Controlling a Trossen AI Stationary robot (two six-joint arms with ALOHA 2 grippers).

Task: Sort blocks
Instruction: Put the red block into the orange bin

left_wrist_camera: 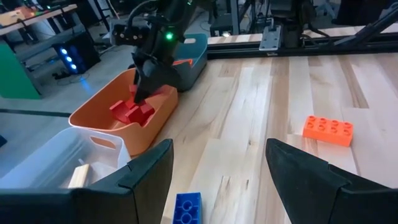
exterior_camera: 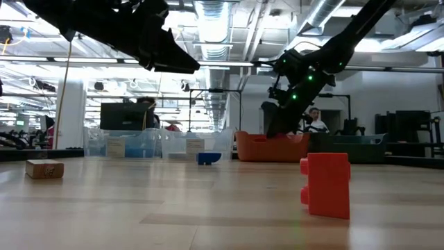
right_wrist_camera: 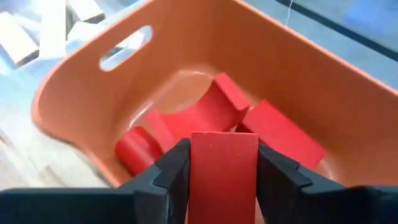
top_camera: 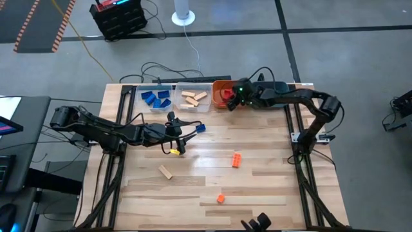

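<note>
High view is showing the right claw [top_camera: 232,98] hanging over the orange bin [top_camera: 220,86] at the worktop's [top_camera: 270,187] 12 o'clock edge. Right wrist view is showing that claw pinching a red block [right_wrist_camera: 222,171] upright between its fingers, above other red blocks [right_wrist_camera: 205,115] lying in the bin. Left of the orange bin, one clear bin [top_camera: 201,106] is holding tan blocks [top_camera: 193,98], and the next clear bin [top_camera: 143,108] is holding blue blocks [top_camera: 157,98].

Near the worktop's centre, the left claw [top_camera: 175,136] is hovering with its fingers spread and gripping nothing. A blue block [top_camera: 200,127] is lying just at its 2 o'clock. A tan block [top_camera: 166,171] is lying at the claw's 6 o'clock, apart from it. An orange block [top_camera: 237,159] is sitting at its 4 o'clock, well apart, and a smaller orange block [top_camera: 221,198] is lying farther toward the 6 o'clock edge.
</note>
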